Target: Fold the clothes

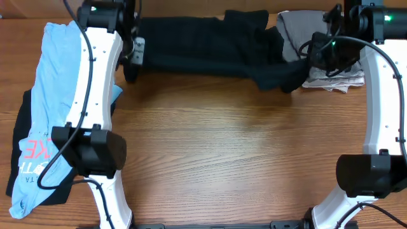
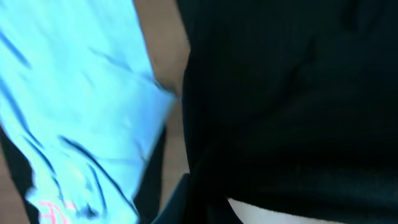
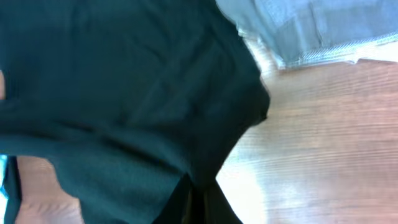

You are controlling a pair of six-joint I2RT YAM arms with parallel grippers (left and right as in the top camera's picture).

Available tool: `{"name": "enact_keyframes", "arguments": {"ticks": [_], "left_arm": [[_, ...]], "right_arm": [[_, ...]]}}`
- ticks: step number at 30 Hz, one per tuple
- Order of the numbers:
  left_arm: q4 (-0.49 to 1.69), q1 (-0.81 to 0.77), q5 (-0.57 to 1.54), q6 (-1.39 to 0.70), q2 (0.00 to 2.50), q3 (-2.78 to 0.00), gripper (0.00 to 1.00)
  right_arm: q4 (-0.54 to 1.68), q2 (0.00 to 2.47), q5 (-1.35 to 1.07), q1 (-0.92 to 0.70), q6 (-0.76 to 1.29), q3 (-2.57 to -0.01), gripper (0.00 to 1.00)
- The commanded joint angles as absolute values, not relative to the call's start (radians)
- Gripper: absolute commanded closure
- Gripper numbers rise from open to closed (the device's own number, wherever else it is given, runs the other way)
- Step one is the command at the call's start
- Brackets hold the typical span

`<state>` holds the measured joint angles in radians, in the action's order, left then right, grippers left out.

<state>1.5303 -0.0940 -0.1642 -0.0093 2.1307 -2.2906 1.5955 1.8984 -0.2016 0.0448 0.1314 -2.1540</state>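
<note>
A black garment [image 1: 210, 44] hangs stretched between my two grippers at the far side of the table. My left gripper [image 1: 135, 54] is shut on its left edge; in the left wrist view the black cloth [image 2: 292, 93] fills most of the frame. My right gripper [image 1: 304, 63] is shut on its right end; in the right wrist view the dark cloth [image 3: 124, 93] bunches into the jaws [image 3: 198, 199]. A light blue shirt [image 1: 54, 108] with pink lettering lies on the left, and shows in the left wrist view [image 2: 74, 106].
A grey garment [image 1: 294, 32] and a pale patterned cloth [image 1: 337, 79] lie at the far right; the grey one shows in the right wrist view [image 3: 311, 28]. A black item [image 1: 22, 137] lies under the blue shirt. Bare wood table [image 1: 235, 152] spans the middle.
</note>
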Motion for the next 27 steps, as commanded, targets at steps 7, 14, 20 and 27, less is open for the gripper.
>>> {"name": "enact_keyframes", "arguments": {"ticks": [7,14,20,27], "left_arm": [[1.690,-0.070,-0.096,-0.033,2.073,-2.291,0.96],[1.690,-0.070,-0.051,-0.014,1.985,-2.250,0.96],[1.687,-0.072,-0.025,-0.015,1.899,-2.149,0.96],[1.550,-0.072,-0.007,-0.024,1.766,-1.768,0.96]], "right_arm": [[1.655,1.742,-0.190,0.025,0.213,-2.090,0.96],[1.499,1.419,-0.159,0.012,0.294,-1.716,0.96],[1.424,1.239,-0.208,0.012,0.294,-1.416,0.96],[1.400,1.203,-0.238,0.012,0.297,-1.258,0.96]]}}
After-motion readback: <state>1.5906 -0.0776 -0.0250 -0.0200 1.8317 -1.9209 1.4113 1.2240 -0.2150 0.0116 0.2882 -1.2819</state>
